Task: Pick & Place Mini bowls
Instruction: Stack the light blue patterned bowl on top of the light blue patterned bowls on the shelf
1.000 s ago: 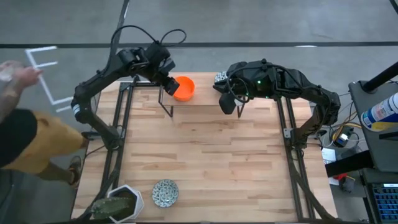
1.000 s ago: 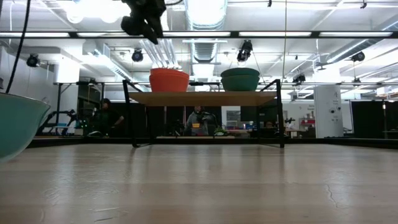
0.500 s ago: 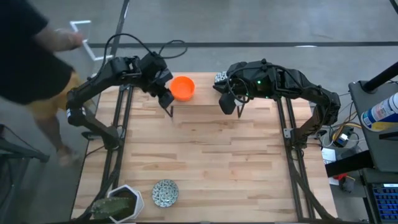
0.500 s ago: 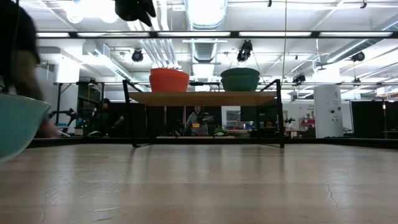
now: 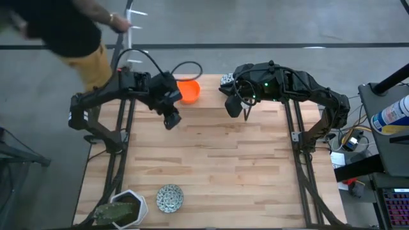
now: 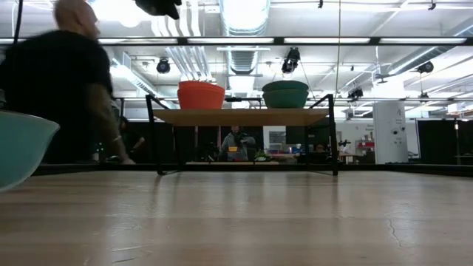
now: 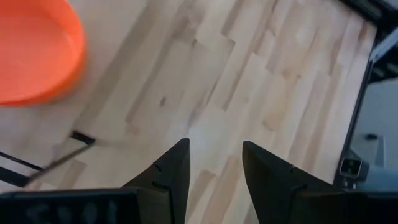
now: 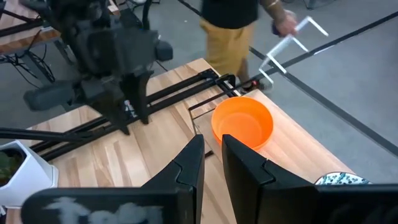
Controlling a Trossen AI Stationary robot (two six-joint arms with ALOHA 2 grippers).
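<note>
An orange mini bowl (image 5: pixel 189 91) (image 6: pixel 201 95) (image 7: pixel 34 50) (image 8: pixel 244 124) stands on its base on a raised wooden shelf (image 6: pixel 244 117) at the table's far edge. A second bowl (image 6: pixel 285 94) stands beside it. In the high view this is a speckled bowl (image 5: pixel 226 80) (image 8: pixel 339 180), half hidden by the right arm. Another speckled bowl (image 5: pixel 169 198) sits near the near edge. My left gripper (image 5: pixel 171 120) (image 7: pixel 214 168) hangs open and empty over bare table, on the near-left side of the orange bowl. My right gripper (image 5: pixel 235 105) (image 8: pixel 212 162) waits near the shelf, narrowly open and empty.
A white hexagonal plant pot (image 5: pixel 121 207) stands at the near-left corner. The shelf's thin black legs (image 6: pixel 155 140) drop to the table. A person (image 5: pixel 70 25) (image 6: pixel 63 96) moves past the far-left side. Bare wood (image 5: pixel 217 160) lies between the shelf and the near bowl.
My left gripper has drawn back from beside the orange bowl, toward the table's near edge and a little left, and now hangs over bare wood. The orange bowl has stayed on the shelf. The person has walked along the table's left side toward the far edge.
</note>
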